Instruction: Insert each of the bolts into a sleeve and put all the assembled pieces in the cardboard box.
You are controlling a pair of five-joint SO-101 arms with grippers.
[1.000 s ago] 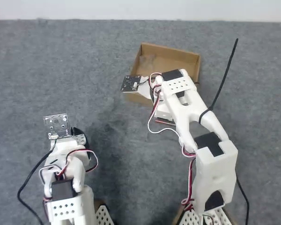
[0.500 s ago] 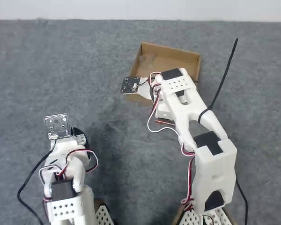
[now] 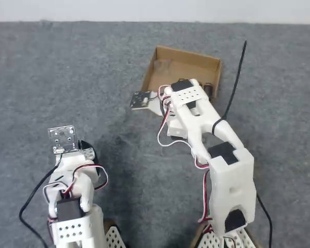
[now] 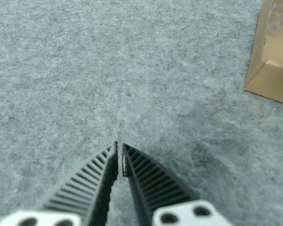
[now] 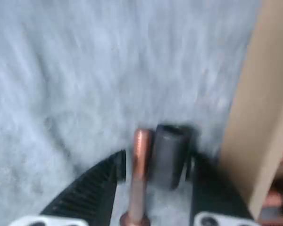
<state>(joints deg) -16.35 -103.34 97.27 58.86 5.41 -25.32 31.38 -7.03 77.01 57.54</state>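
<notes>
R gripper (image 5: 156, 157) open around 1 bolt (image 5: 140, 174) + 1 sleeve (image 5: 170, 155), side by side, beside cardboard box (image 5: 254, 117). Risk: pair slips, clips wall. L gripper (image 4: 119, 146) together, empty.

No legible text, numbers or signs. Cardboard box (image 3: 187, 56) walls plain brown; any print on the two wrist circuit boards (image 3: 61, 138) is too small to read.

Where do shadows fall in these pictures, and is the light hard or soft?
High view: soft light, with a faint shadow on the carpet left of the right arm. Left wrist view: a dim patch on the carpet beyond the left gripper. Right wrist view: slight shade around the sleeve between the right gripper's jaws.
</notes>
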